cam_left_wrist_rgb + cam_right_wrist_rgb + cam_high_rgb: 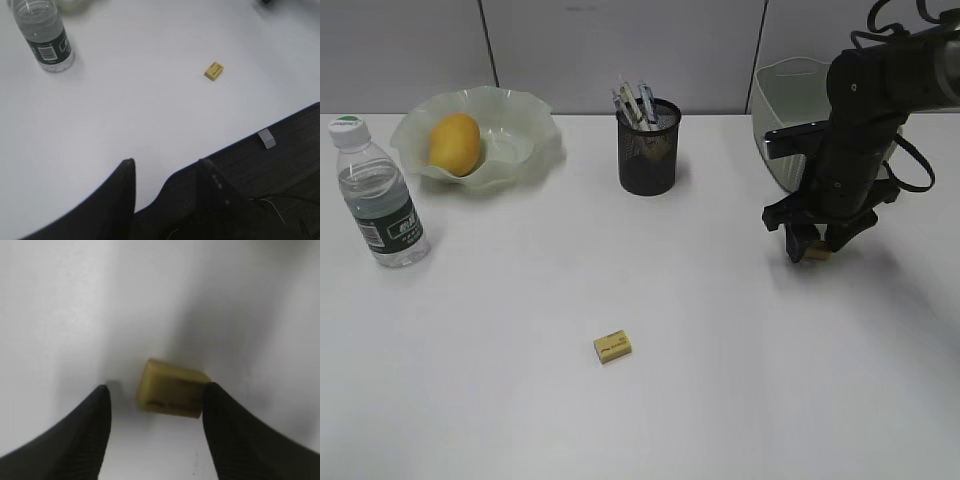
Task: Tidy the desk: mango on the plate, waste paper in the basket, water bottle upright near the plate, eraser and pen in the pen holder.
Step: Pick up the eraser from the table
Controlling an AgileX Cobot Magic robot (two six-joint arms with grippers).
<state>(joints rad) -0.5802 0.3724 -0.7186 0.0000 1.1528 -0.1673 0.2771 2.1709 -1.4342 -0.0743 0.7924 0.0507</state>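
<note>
Yellow eraser (612,346) print unreadable, right claw (156,405) open around second eraser (172,388), left claw (167,170) open.

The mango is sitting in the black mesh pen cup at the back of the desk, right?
Not quite. The mango is at the back of the desk, but it sits in the wavy green plate, not the black pen cup, which holds only pens. The exterior view shows this.

Even, bright light from above falls on the white bench (520,400), and shadows are soft. The right wrist view is blurred, with grey shadow around the eraser (172,388).
</note>
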